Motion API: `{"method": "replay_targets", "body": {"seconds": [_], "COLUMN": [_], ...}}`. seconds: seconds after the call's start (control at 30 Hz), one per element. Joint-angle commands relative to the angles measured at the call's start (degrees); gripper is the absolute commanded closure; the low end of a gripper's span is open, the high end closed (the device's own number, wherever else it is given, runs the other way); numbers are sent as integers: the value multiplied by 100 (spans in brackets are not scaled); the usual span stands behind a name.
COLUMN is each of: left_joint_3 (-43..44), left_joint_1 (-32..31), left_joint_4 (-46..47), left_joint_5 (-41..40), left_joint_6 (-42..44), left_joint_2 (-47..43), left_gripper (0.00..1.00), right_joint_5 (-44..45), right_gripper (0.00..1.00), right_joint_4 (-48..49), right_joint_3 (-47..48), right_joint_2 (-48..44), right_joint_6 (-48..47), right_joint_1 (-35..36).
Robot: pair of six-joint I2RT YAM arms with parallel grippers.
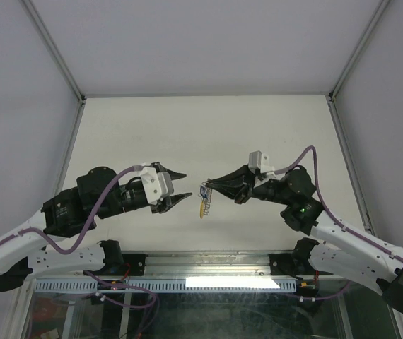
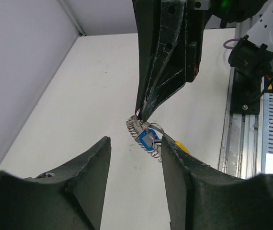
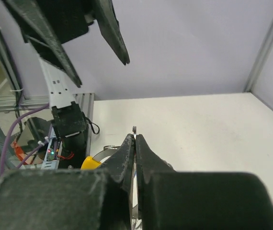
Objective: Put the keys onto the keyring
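Note:
The keyring (image 1: 203, 200) hangs in the air between the two arms, a ribbed silver ring (image 2: 135, 128) with a yellow segment (image 2: 181, 146). My right gripper (image 1: 206, 186) is shut on its upper edge, and a thin metal rim (image 3: 134, 129) pokes out between the closed tips. A key with a blue head (image 2: 146, 140) hangs against the ring beside a small silver loop. My left gripper (image 2: 135, 140) is open just left of the ring. Its right finger (image 2: 175, 158) is close to the blue key, and I cannot tell whether they touch.
The white table (image 1: 208, 134) lies below, walled in by grey panels on three sides. A metal rail (image 1: 208, 265) with cables runs along the near edge between the arm bases. In the right wrist view the left gripper (image 3: 102, 72) hangs above.

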Motion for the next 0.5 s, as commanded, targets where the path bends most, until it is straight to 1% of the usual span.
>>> {"method": "replay_targets", "body": {"seconds": [0.0,0.03,0.1,0.2,0.3,0.33,0.4,0.47], "left_joint_3": [-387,-489,-681,-919,-1066,-1090,-1109,-1150], "left_joint_1": [-40,-36,-31,1,186,317,909,1575], "left_joint_4": [776,893,1114,1391,1541,1554,1529,1482], "left_joint_5": [-872,-1057,-1462,-2080,-2466,-2489,-2309,-1749], "left_joint_6": [-406,-465,-569,-721,-941,-1039,-1271,-1536], "left_joint_2": [-149,-189,-264,-323,-293,-254,-144,-47], "left_gripper": [51,47,40,30,18,15,9,3], "right_joint_5": [873,1154,1638,2130,2489,2603,2824,3061], "right_gripper": [100,100,100,100,100,100,100,100], "right_joint_4": [-1184,-1677,-2247,-2820,-3484,-3702,-4099,-4503], "right_joint_3": [733,861,1040,1181,1371,1450,1561,1678], "right_joint_2": [-104,-99,-71,-46,62,98,151,197], "right_joint_6": [-400,-427,-520,-557,-546,-493,-446,-397], "right_joint_1": [3,3,0,3,3,2,3,3]}}
